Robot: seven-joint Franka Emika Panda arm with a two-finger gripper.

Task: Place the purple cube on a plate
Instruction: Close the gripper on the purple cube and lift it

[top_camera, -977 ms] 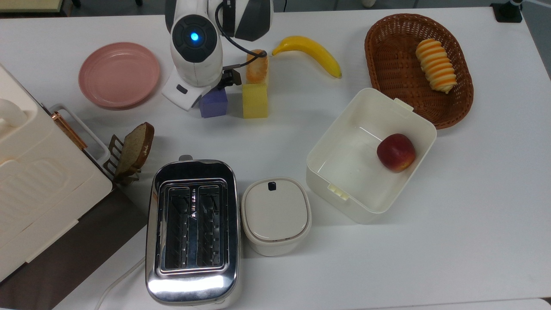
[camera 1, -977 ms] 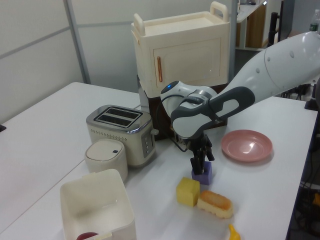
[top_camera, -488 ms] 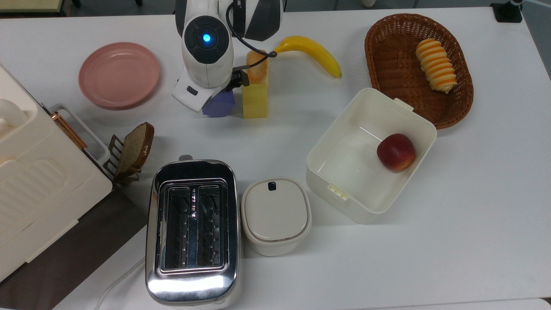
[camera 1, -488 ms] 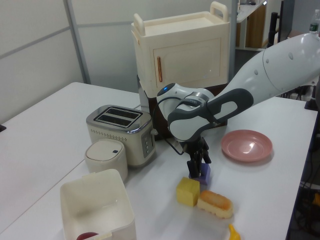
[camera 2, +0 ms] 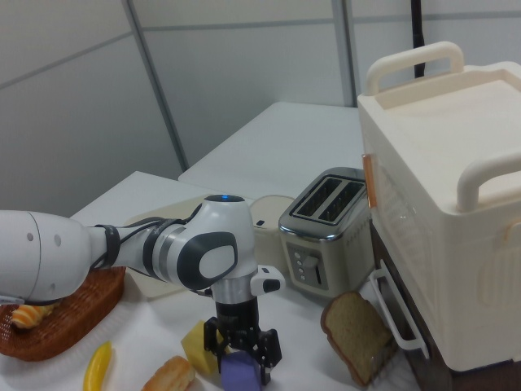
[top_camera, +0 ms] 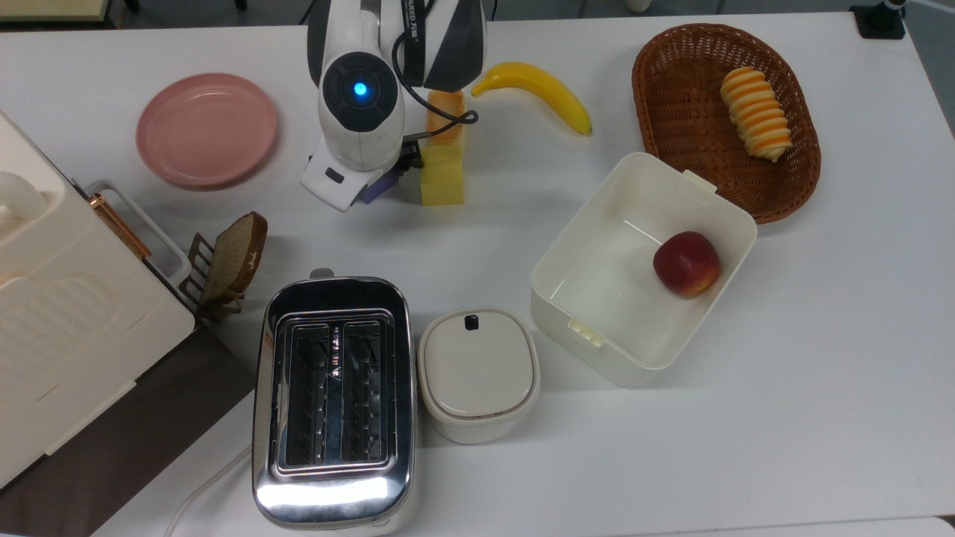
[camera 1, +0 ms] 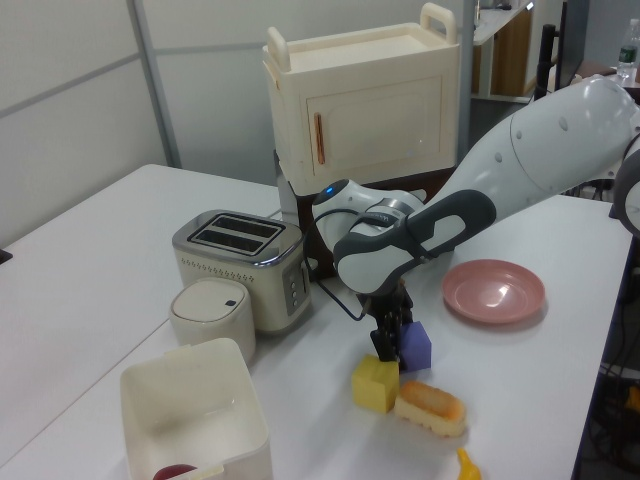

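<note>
Since one second ago the purple cube [camera 1: 415, 345] has tipped and now rests tilted on the table, against the open jaws of the gripper [camera 1: 393, 343], just beside the one yellow cube [camera 1: 375, 384]. In the top view the arm hides most of it. The one round, smooth pink plate [top_camera: 206, 129] lies apart, with nothing on it.

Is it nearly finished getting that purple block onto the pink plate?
No, barely begun. Done: the gripper has its open jaws at the purple cube, which rests tilted on the table beside the yellow cube. In hand: getting the jaws around it. Left: gripping and lifting it, crossing to the plate, which lies bare, and setting the cube down there.
</note>
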